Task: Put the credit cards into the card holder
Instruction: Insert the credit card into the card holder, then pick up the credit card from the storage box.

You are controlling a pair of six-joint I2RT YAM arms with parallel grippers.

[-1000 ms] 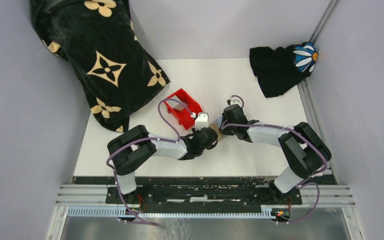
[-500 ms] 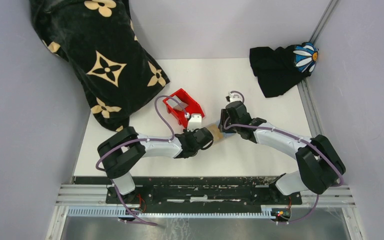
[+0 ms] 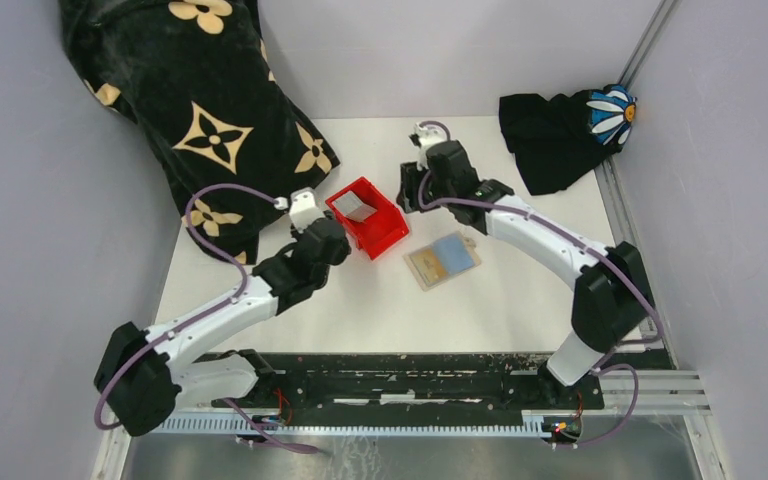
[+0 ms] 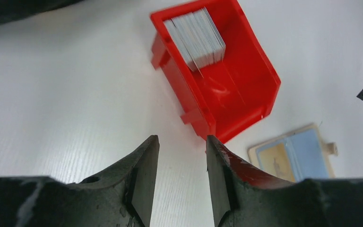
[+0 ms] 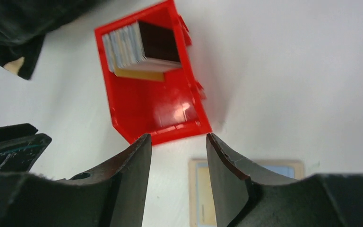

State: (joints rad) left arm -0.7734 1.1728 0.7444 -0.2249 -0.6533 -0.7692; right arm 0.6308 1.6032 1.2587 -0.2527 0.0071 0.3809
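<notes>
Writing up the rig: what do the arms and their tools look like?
The left arm and right arm have white shells between bulky black joints, each trailed by a looping purple cable. A small white block sits at each wrist. The left tool and right tool each have two matt black wedge-shaped fingers.

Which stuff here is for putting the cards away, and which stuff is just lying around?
For the job:
- credit cards, stacked in the red bin
- card holder, lying open beside the bin

Just lying about:
- black cloth with tan flowers
- black cloth with a daisy
</notes>
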